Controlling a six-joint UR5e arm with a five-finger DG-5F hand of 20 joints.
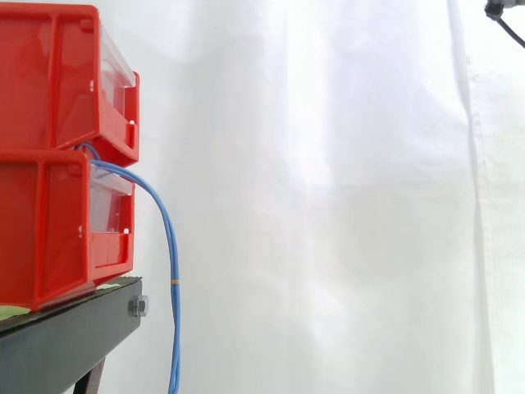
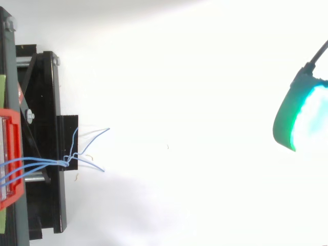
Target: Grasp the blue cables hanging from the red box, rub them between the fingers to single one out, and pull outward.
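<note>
Two red bins are stacked at the left, the upper bin [image 1: 49, 82] on the lower bin [image 1: 41, 230]. Thin blue cables [image 1: 170, 246] come out between them, arch over the lower bin's front and hang straight down past the stand. From above, the cables [image 2: 36, 165] leave the red bin [image 2: 11, 154], bunch at a knot and splay into loose ends. My hand [image 2: 302, 115] glows green and cyan at the right edge of the top view. It is far to the right of the cables and touches nothing.
The bins rest on a black stand [image 1: 74, 328] with a bolt at its front end. Seen from above, the stand [image 2: 46, 102] runs down the left side. A white curtain [image 1: 328, 197] hangs behind the wide gap between cables and hand.
</note>
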